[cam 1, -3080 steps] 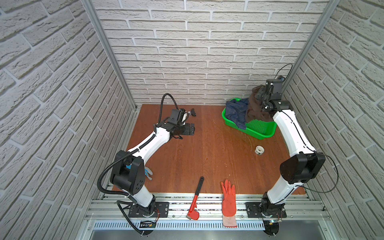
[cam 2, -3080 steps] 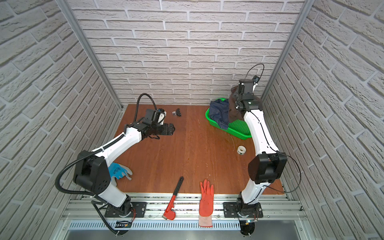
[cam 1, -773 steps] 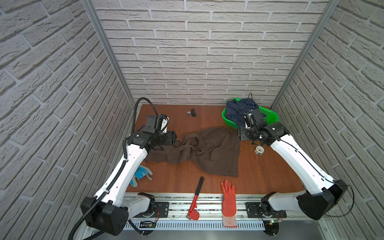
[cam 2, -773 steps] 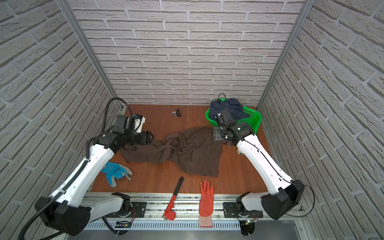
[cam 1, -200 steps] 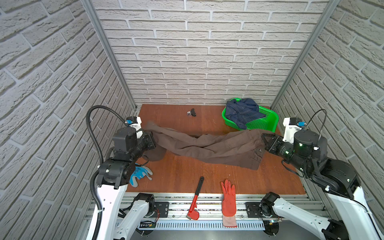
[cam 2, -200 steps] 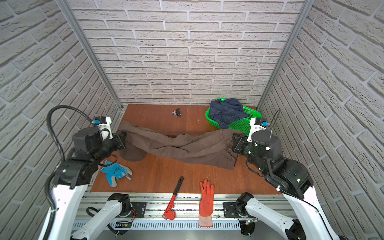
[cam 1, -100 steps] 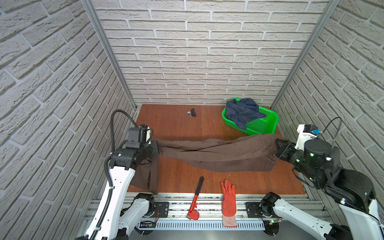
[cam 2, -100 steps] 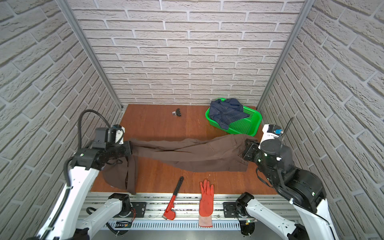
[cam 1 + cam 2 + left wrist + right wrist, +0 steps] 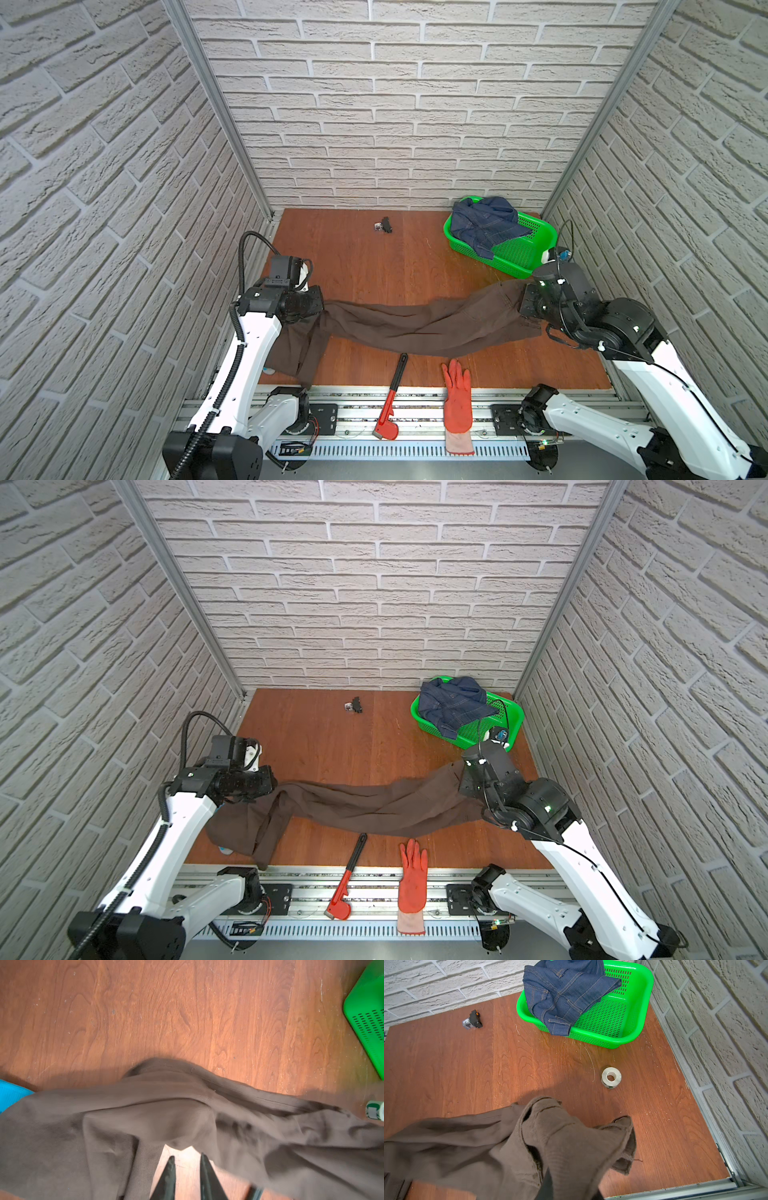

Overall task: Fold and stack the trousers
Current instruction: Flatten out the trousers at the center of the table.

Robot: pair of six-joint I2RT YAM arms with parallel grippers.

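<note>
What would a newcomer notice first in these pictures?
The dark brown trousers stretch across the wooden table, one leg trailing to the near edge on the left. A green basket holding blue jeans sits in the far right corner; a red pipe wrench and an orange glove lie across the near edge.

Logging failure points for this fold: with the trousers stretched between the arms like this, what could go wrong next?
1. The left gripper shows table, not cloth, between its fingers; that end of the trousers droops to the table's front edge and may slide off.
2. Only the right gripper grips cloth, so pulling could bunch the trousers.
3. A blue glove lies partly under the cloth and the wrench close by; either might get dragged.
</note>
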